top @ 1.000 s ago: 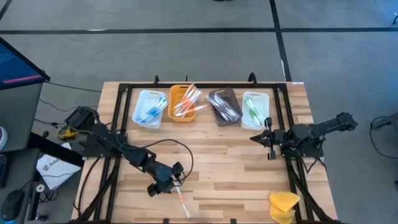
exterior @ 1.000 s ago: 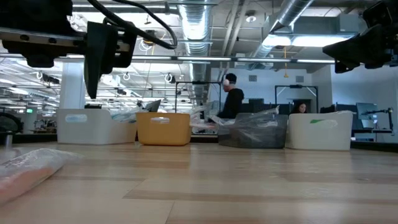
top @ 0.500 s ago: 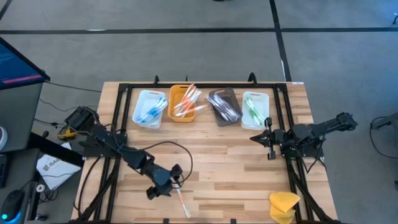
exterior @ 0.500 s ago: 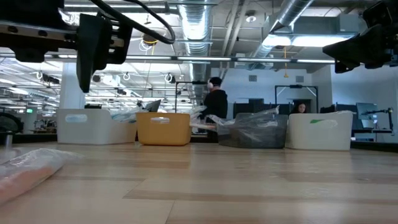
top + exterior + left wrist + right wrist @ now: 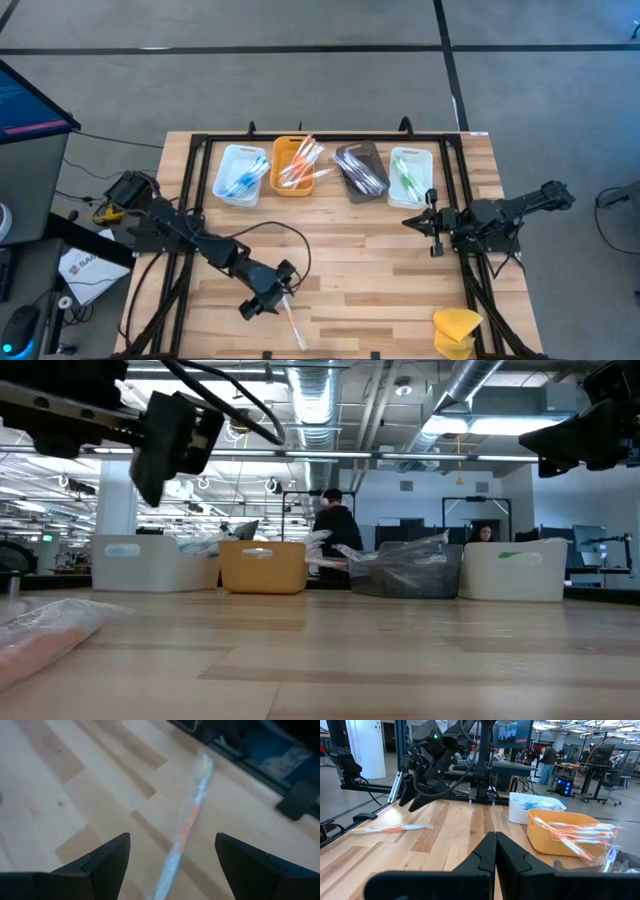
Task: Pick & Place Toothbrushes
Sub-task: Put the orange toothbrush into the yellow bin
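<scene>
The wrapped toothbrush (image 5: 291,322) lies flat at the table's (image 5: 370,270) front edge, long axis slanting from near the left gripper (image 5: 266,300) toward the front; that gripper hovers wide open above it, while the right gripper (image 5: 418,222) waits closed

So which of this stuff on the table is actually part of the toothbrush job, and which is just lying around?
Part of the job:
- loose toothbrush, wrapped, orange handle
- four trays of sorted brushes: white, orange, grey, white with green ones
- left claw, open, just above the loose toothbrush

Just lying about:
- yellow lump at the table's corner
- right claw, shut, waiting by the trays
</scene>
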Controlling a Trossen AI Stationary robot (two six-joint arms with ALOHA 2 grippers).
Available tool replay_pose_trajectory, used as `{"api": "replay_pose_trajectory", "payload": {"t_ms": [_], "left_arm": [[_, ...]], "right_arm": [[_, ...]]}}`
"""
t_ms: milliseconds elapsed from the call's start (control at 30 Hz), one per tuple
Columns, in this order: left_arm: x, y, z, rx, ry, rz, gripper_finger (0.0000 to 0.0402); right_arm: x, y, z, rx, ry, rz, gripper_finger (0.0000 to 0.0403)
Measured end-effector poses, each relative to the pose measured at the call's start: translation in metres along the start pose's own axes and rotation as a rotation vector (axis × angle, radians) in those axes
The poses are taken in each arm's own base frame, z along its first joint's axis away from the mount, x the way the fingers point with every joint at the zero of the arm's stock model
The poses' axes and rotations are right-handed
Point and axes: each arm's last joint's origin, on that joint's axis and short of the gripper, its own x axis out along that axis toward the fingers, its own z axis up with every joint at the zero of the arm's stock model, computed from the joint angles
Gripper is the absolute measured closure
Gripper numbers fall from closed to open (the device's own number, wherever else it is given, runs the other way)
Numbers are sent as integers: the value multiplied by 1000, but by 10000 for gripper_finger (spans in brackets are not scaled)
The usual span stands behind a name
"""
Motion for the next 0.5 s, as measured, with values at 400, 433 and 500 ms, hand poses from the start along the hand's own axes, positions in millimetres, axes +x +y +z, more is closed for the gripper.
{"api": "replay_pose_trajectory", "payload": {"t_ms": [400, 433, 500], "left_arm": [[13, -2, -8, -105, 28, -52, 116], [17, -3, -9, -102, 29, -55, 116], [25, -5, -13, -101, 38, -65, 116]], "right_arm": [[0, 0, 0, 0, 0, 0, 403], [0, 0, 0, 0, 0, 0, 403], [0, 0, 0, 0, 0, 0, 403]]}}
